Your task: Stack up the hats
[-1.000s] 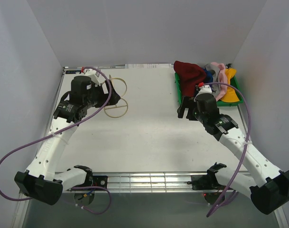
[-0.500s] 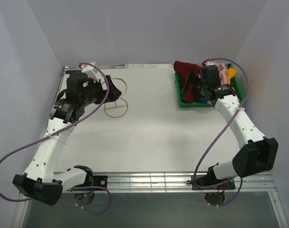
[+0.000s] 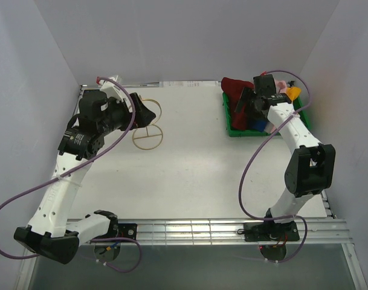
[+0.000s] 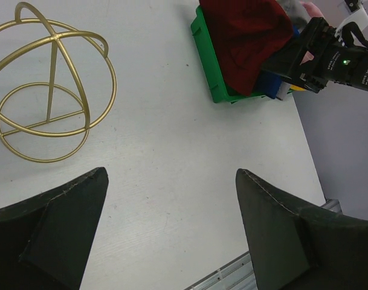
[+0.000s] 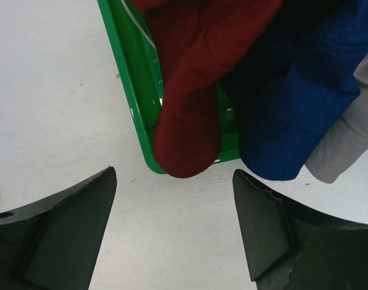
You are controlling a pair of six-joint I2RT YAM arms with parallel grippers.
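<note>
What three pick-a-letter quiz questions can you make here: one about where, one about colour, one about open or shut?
1. Where is the dark red hat?
A on the bare table
B in the green tray, hanging over its rim
C on the wall

2. Which hat lies right beside it?
A white hat
B purple hat
C blue hat

3. How is the right gripper?
A open, holding nothing
B shut on a hat
C shut on the tray

Answers: 1 B, the tray's green wall shows under it. 2 C, blue cloth lies next to the red. 3 A, its jaws stand wide apart, gripping nothing.
</note>
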